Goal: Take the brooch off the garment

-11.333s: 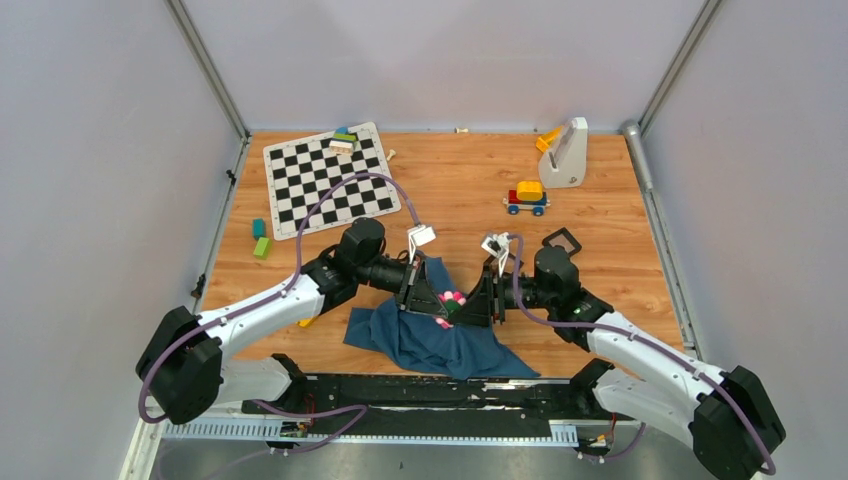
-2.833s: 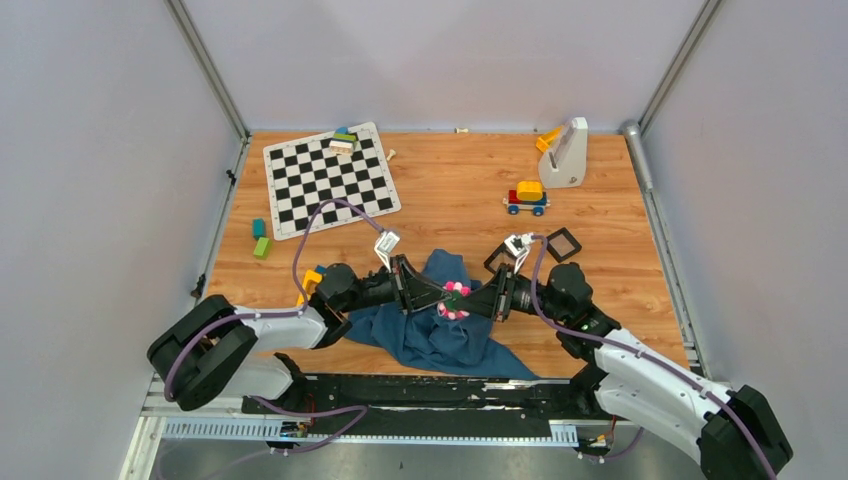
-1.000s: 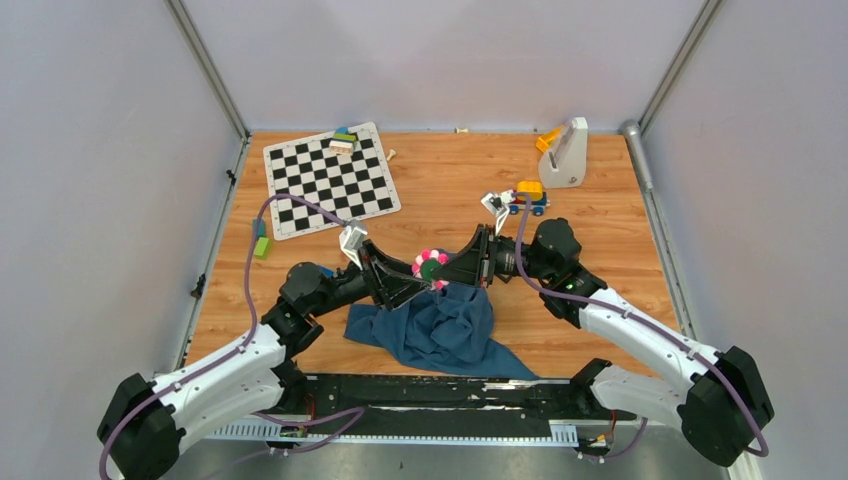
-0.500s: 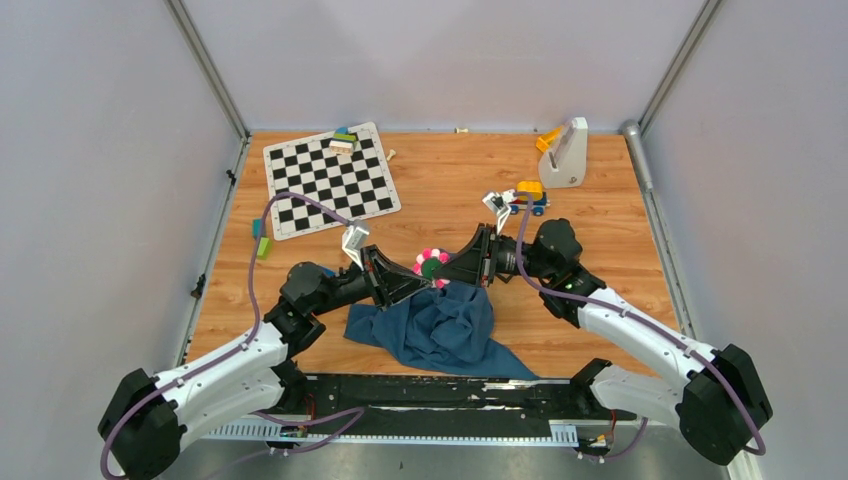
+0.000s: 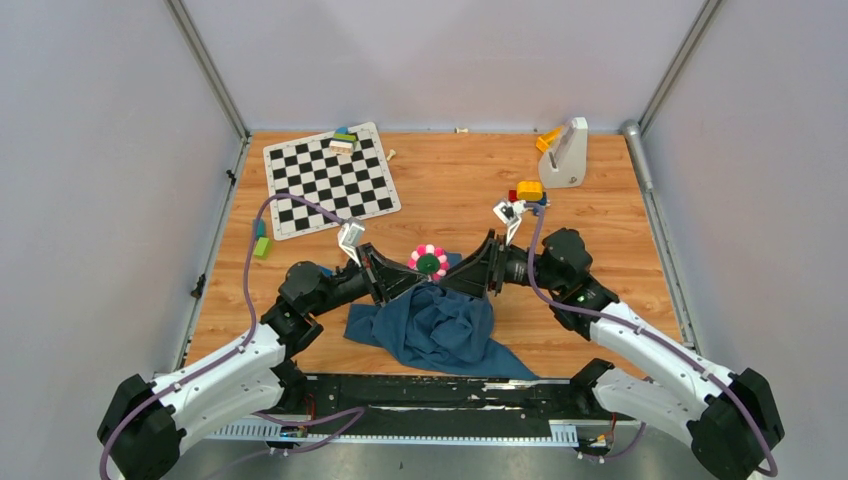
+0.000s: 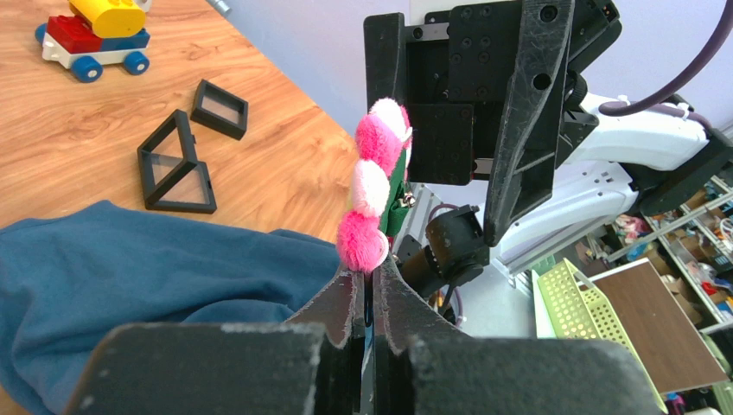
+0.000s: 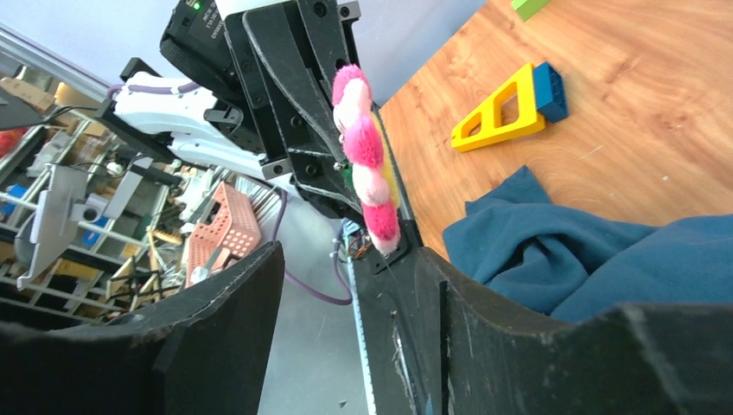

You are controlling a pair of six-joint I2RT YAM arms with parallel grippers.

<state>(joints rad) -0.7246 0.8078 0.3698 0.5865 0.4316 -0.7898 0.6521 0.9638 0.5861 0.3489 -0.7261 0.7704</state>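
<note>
The brooch (image 5: 429, 262), pink and white petals around a green centre, stands raised at the tips of my left gripper (image 5: 413, 276). In the left wrist view the brooch (image 6: 373, 190) is edge-on just above my shut left gripper (image 6: 367, 278), and a thin teal sliver shows between the jaws. The teal garment (image 5: 440, 330) lies heaped below, one ridge (image 6: 130, 268) rising toward those tips. My right gripper (image 5: 478, 268) is open and empty, just right of the brooch. In the right wrist view the brooch (image 7: 367, 164) is beyond my right gripper (image 7: 346, 259), with the garment (image 7: 588, 259) to the right.
A chessboard (image 5: 330, 180) with small blocks lies at the back left. A toy car (image 5: 527, 195) and a white stand (image 5: 567, 152) are at the back right. Two black square frames (image 6: 177, 164) lie beyond the cloth. A yellow block (image 7: 497, 117) lies near the garment's left side.
My right gripper has opened and drawn back to the right, away from the brooch. The brooch stays at my left gripper's tips, which have moved up and sideways.
</note>
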